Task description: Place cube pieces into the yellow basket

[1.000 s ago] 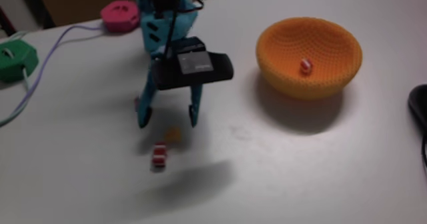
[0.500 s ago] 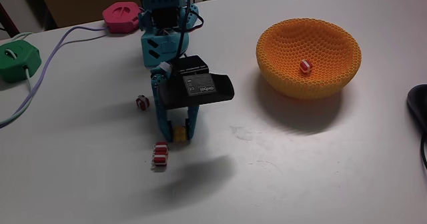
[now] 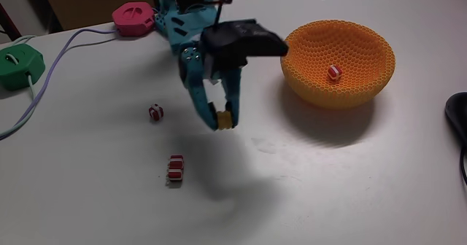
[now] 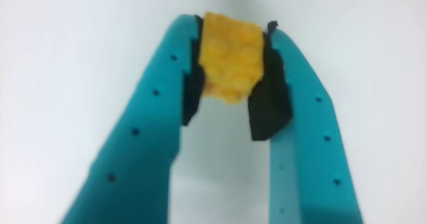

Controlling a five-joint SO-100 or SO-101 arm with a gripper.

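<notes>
One yellow cube [image 4: 231,57] — pincer [image 3: 225,121]-gripped.

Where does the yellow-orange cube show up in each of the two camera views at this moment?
Fixed view: the yellow-orange cube sits left of centre, pinched at the tips of the end effector, lifted off the table, left of the yellow basket.
Wrist view: the cube is at top centre, clamped between the two teal fingers.
Shared landmark: the teal fingers gripping it, seen in both views.

A hobby desk or lab: white table [image 3: 350,194], cabled hexagonal boxes (pink [image 3: 133,17], green [image 3: 18,64]).
</notes>
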